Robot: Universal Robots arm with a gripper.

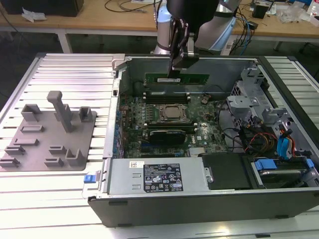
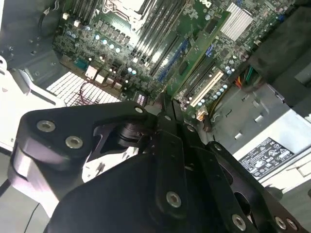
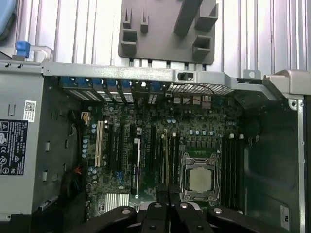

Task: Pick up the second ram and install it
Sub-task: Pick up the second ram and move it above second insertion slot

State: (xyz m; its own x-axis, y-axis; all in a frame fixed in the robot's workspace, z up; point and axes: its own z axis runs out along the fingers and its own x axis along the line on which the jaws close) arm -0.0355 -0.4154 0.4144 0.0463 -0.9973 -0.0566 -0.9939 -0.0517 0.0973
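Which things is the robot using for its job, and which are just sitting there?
For the job:
- gripper, closed on the stick
- second ram, held upright over the board
- memory slots, just under the stick

Just lying about:
- grey holder on the table, at the exterior view's left
- power supply
- drive cage with blue tabs

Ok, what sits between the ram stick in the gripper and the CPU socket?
In the exterior view, the long black memory slots lie between the ram stick and the CPU socket.
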